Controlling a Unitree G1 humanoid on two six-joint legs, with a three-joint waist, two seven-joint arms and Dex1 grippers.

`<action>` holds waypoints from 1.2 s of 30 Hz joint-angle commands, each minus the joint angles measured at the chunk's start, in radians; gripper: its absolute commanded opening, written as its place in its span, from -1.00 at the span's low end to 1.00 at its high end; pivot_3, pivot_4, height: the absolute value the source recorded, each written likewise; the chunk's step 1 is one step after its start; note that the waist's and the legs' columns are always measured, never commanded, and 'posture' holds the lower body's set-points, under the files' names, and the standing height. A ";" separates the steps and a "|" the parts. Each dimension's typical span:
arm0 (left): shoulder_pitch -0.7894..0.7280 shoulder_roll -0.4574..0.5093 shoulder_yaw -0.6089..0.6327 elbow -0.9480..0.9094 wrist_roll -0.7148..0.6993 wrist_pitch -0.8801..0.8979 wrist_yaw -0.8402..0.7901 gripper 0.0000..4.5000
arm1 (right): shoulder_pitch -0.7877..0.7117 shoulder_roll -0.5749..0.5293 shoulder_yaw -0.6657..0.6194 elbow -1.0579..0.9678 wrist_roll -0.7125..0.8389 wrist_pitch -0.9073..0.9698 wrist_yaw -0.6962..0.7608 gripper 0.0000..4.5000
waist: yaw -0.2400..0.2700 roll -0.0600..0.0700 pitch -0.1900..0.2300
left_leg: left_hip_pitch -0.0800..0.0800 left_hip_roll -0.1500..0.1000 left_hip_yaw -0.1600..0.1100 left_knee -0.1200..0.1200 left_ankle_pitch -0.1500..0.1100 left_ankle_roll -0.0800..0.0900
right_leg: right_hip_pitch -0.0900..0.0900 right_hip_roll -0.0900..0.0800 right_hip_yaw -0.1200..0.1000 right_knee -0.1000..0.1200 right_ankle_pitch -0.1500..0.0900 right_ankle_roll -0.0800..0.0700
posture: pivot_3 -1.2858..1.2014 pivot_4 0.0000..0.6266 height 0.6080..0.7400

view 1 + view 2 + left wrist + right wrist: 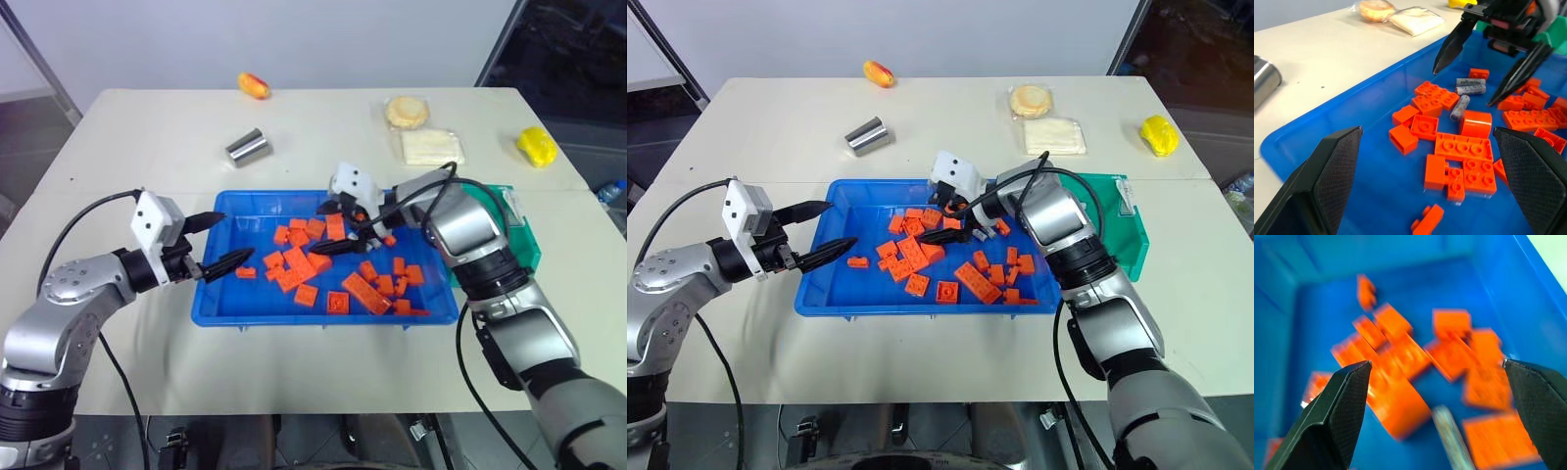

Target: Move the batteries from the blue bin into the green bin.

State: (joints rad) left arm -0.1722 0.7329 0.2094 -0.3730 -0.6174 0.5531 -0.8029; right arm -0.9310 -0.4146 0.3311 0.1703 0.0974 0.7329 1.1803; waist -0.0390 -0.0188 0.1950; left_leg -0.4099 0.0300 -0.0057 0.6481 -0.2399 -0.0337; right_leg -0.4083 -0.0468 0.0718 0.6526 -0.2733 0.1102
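Beige worktop [147, 362]; blue bin [235, 305] at centre, green bin [526, 243] touching its far-right end. Right end effector [1484, 68] hangs over the bin's middle, fingers wide apart, empty. Three batteries [1466, 88] lie just beneath it among orange blocks [1464, 147]; a fourth is possibly there, blurred. Left end effector [220, 240] over the bin's left rim, fingers apart, empty.

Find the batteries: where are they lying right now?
In the left wrist view, three batteries lie among orange blocks in the blue bin, just below the open right gripper.
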 commanded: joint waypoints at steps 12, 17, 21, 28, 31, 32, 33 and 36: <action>0.016 -0.014 0.017 -0.047 0.008 -0.017 0.014 1.00 | -0.010 -0.156 0.026 0.016 -0.048 -0.134 0.041 0.96 | -0.006 0.000 0.000 | 0.000 0.001 0.000 -0.001 0.000 0.000 | -0.001 0.002 0.000 0.000 0.000 0.000 | 0.03 -0.52 1.00; -0.001 -0.005 0.017 -0.033 0.011 -0.018 0.004 1.00 | 0.029 -0.163 0.044 0.006 -0.052 -0.132 0.062 0.96 | -0.005 0.000 0.000 | 0.000 0.001 0.001 -0.001 0.000 0.000 | -0.001 0.001 0.000 -0.001 0.000 0.000 | 0.03 -0.52 1.00; -0.013 0.017 0.023 -0.043 -0.002 -0.003 -0.022 1.00 | 0.050 -0.155 0.055 0.011 -0.059 -0.129 0.064 0.96 | -0.005 0.000 0.000 | 0.000 0.001 0.000 -0.001 0.000 0.000 | -0.001 0.001 0.000 -0.001 0.000 0.000 | 0.03 -0.52 1.00; -0.032 0.053 0.035 -0.065 -0.026 0.014 -0.038 1.00 | 0.056 -0.147 0.072 0.053 -0.074 -0.144 0.065 0.96 | -0.005 0.000 0.000 | 0.000 0.001 0.000 -0.001 0.000 0.000 | -0.001 0.001 0.000 -0.001 0.000 0.000 | 0.03 -0.52 1.00; -0.037 0.055 0.034 -0.066 -0.027 0.015 -0.037 1.00 | 0.055 -0.138 0.082 0.068 -0.077 -0.148 0.066 0.96 | -0.005 0.000 0.000 | 0.000 0.001 0.000 -0.001 0.000 0.000 | -0.001 0.001 0.000 -0.001 0.000 0.000 | 0.03 -0.52 1.00; -0.036 0.053 0.033 -0.065 -0.024 0.014 -0.036 1.00 | 0.054 -0.134 0.086 0.074 -0.077 -0.146 0.067 0.96 | -0.005 0.000 0.000 | 0.000 0.001 0.001 -0.001 0.000 0.000 | -0.001 0.001 0.000 -0.001 0.000 0.000 | 0.03 -0.52 1.00; -0.035 0.052 0.032 -0.065 -0.022 0.012 -0.035 1.00 | 0.054 -0.131 0.089 0.079 -0.076 -0.143 0.067 0.96 | -0.005 0.000 0.000 | 0.000 0.001 0.000 -0.001 0.000 0.000 | -0.001 0.001 0.000 -0.001 0.000 0.000 | 0.03 -0.52 1.00; -0.031 0.046 0.029 -0.068 -0.019 0.010 -0.030 1.00 | 0.061 -0.121 0.097 0.096 -0.073 -0.134 0.076 0.96 | -0.005 0.000 0.000 | 0.000 0.001 0.000 -0.001 0.000 0.000 | -0.001 0.001 0.000 -0.001 0.000 0.000 | 0.03 -0.52 1.00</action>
State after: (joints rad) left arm -0.1994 0.7758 0.2170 -0.4091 -0.6245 0.5667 -0.8386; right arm -0.8639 -0.5389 0.4240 0.2615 0.0217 0.5980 1.2451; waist -0.0443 -0.0190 0.1952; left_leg -0.4100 0.0308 -0.0053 0.6472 -0.2399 -0.0337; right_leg -0.4090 -0.0455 0.0720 0.6516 -0.2733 0.1101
